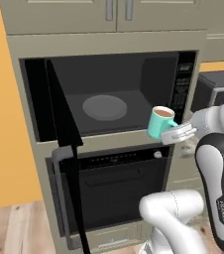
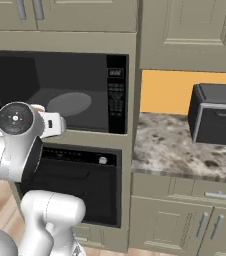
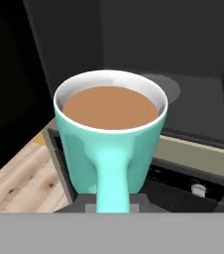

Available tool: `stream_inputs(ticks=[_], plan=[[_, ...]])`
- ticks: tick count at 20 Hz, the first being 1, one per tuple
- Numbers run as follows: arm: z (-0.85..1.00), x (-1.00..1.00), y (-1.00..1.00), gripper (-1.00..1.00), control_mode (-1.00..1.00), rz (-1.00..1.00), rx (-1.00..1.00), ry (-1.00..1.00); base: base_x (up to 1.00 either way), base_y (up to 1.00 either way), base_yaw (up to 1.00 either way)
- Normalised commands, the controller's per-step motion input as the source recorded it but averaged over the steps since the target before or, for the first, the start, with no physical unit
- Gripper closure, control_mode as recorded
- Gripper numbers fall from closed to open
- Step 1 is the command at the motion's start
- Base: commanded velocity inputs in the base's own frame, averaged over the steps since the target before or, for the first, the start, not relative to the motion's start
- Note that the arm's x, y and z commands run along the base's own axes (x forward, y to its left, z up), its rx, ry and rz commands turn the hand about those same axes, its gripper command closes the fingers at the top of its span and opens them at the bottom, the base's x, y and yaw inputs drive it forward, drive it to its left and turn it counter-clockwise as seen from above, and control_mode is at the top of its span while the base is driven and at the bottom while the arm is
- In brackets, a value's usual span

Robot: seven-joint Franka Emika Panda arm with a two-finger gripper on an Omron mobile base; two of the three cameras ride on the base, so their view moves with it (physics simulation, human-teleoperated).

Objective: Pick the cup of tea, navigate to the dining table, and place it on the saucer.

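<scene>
Kitchen: built-in microwave (image 1: 109,94), oven (image 1: 116,191), cabinets (image 2: 190,30).

The cup (image 3: 109,144) looks like smooth glazed ceramic, teal outside and white at the rim, with a soft sheen. The microwave (image 1: 109,94) has a matt dark interior and a dull grey turntable (image 1: 104,107). The floor (image 3: 25,178) is pale wood with visible grain. The surface (image 2: 185,147) is mottled polished granite. The cabinets (image 2: 185,30) look painted and matt.

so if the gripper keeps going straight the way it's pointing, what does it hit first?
Probably the open microwave: the gripper, shut on the cup of tea, points into its cavity, towards the turntable and back wall. Depth is unclear.
</scene>
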Motion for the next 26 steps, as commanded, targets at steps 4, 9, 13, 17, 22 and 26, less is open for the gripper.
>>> stream_inputs(ticks=[4, 9, 13, 17, 22, 26], plan=[[0.00, 0.00, 0.00, 1.00, 1.00, 0.00, 0.00, 0.00, -1.00, -0.16, -0.26], [0.00, 0.00, 0.00, 1.00, 1.00, 0.00, 0.00, 0.00, -0.67, -0.18, -0.53], [0.00, 0.00, 0.00, 1.00, 1.00, 0.00, 0.00, 0.00, 0.00, 0.00, -1.00], [0.00, 0.00, 0.00, 1.00, 1.00, 0.00, 0.00, 0.00, 0.00, 0.00, -1.00], [0.00, 0.00, 0.00, 1.00, 1.00, 0.00, 0.00, 0.00, 0.00, 0.00, -0.97], [0.00, 0.00, 0.00, 1.00, 1.00, 0.00, 0.00, 0.00, 0.00, -0.03, -0.93]])
